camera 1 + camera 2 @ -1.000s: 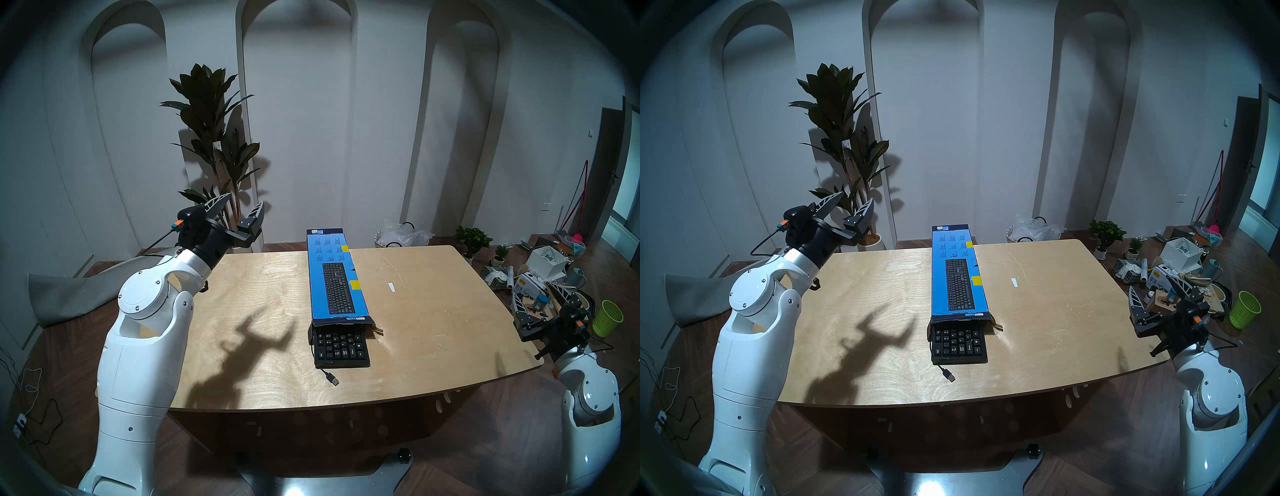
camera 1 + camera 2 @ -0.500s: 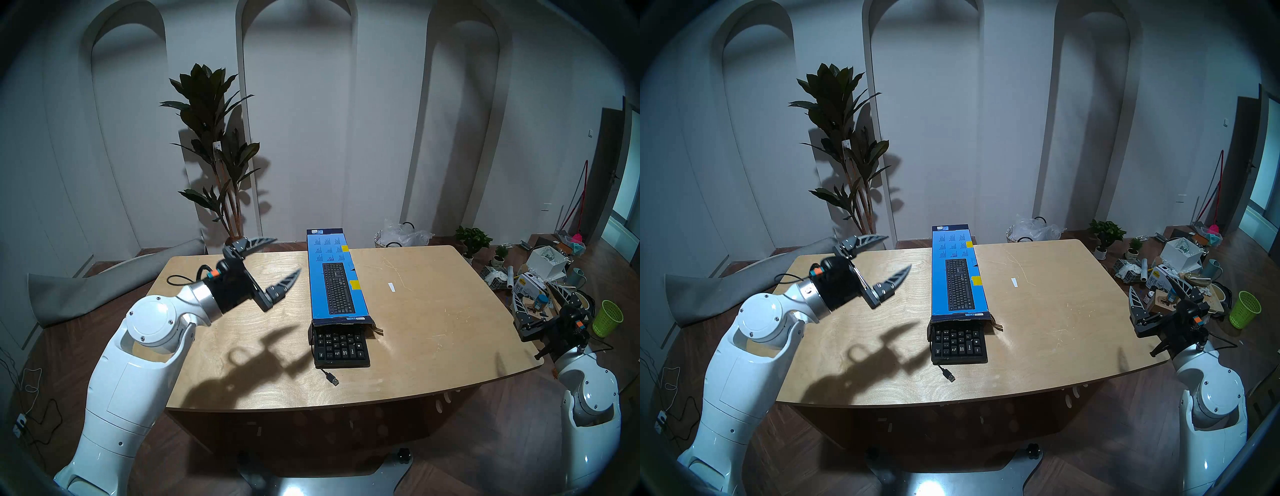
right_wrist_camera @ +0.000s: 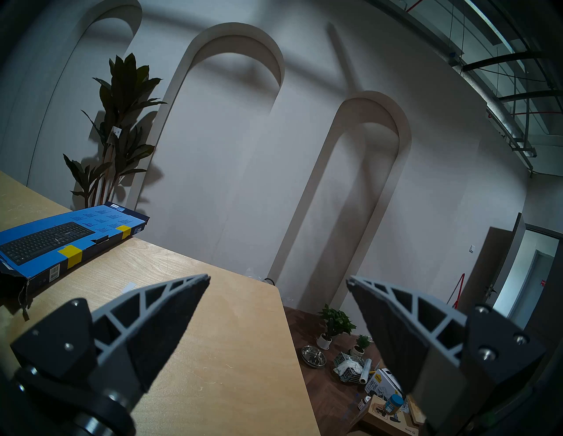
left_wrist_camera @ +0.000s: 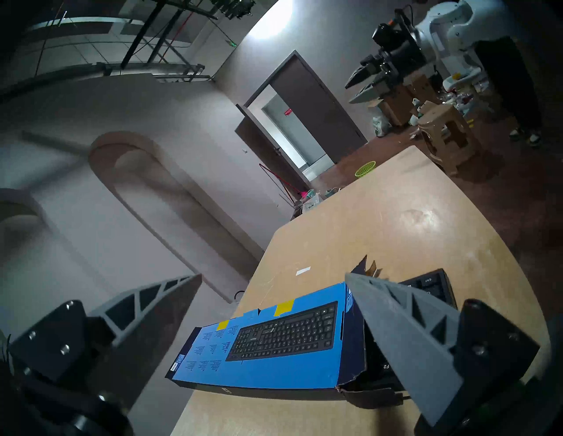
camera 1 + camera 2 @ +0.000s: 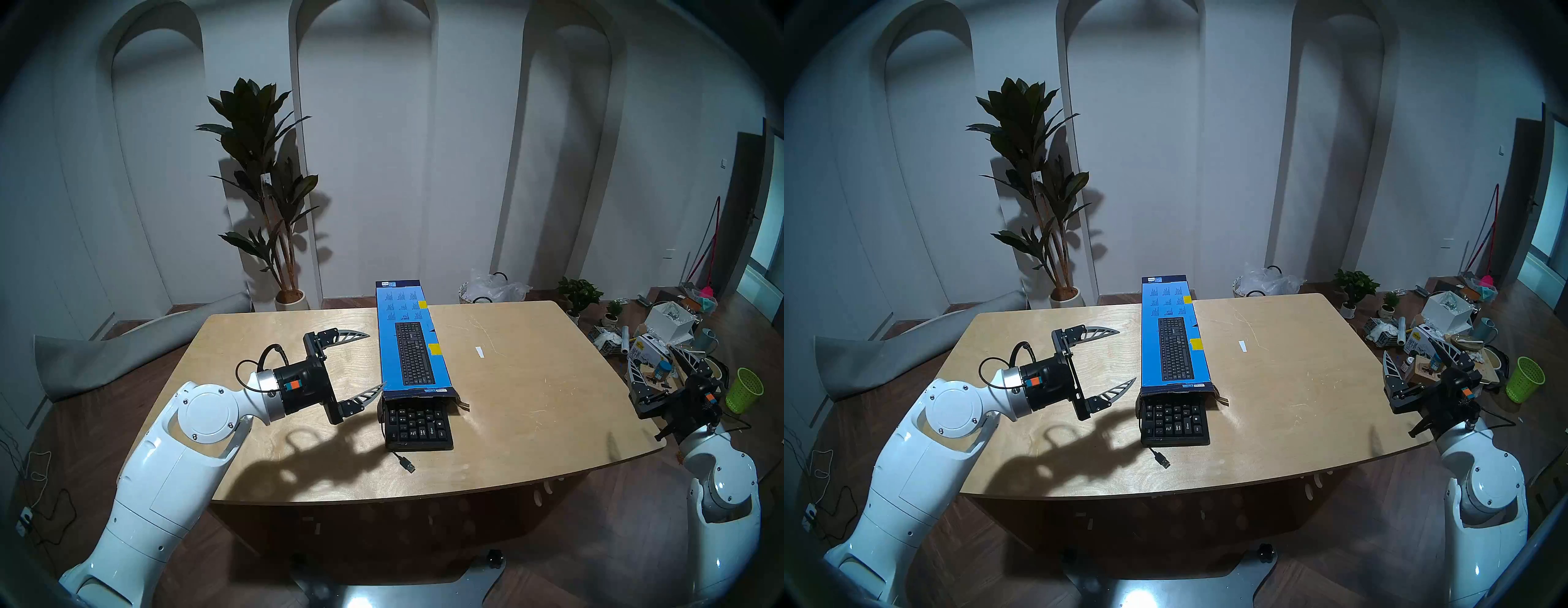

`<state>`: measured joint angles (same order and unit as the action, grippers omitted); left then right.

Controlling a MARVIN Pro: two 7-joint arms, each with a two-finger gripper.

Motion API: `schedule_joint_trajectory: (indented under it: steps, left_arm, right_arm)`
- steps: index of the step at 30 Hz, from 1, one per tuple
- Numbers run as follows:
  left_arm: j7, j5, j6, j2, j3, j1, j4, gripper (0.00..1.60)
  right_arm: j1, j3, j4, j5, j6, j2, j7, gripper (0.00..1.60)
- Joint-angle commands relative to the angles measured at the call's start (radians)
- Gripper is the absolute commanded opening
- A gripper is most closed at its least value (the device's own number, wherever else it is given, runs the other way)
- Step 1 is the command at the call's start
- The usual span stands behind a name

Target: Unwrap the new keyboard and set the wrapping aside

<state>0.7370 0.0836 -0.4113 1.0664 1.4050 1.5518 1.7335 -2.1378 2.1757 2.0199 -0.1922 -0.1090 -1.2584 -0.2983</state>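
Blue box [image 5: 413, 339] lying lengthwise on desk [image 5: 530, 403], near end torn open, keyboard [image 5: 418, 426] partly slid out. Left gripper [image 5: 375, 361] beside box, jaws spread; right gripper [image 5: 655, 361] off desk edge, jaws spread, empty.

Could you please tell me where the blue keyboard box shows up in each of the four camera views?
Head stereo left: the blue box, centre, running away from the robot.
Head stereo right: centre, slightly further left.
Left wrist: lower middle, lying crosswise.
Right wrist: left edge.
Shared landmark: the yellow sticker on its long edge.
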Motion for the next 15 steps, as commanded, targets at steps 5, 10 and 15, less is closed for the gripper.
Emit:
schedule_joint_trajectory:
  steps: [5,10,15]
  left_arm:
    - [-0.082,0.079,-0.183,0.049,-0.041,-0.091,-0.123,1.6]
    - [-0.079,0.097,-0.26,0.047,-0.065,-0.143,-0.158,1.6]
    - [-0.051,0.079,-0.35,0.01,-0.081,-0.162,-0.171,1.6]
  right_arm:
    - [0.001,0.001,0.017,0.0,-0.004,0.003,-0.002,1.6]
    - [0.001,0.001,0.017,0.0,-0.004,0.003,-0.002,1.6]
    - [0.001,0.001,0.017,0.0,-0.004,0.004,-0.002,1.6]
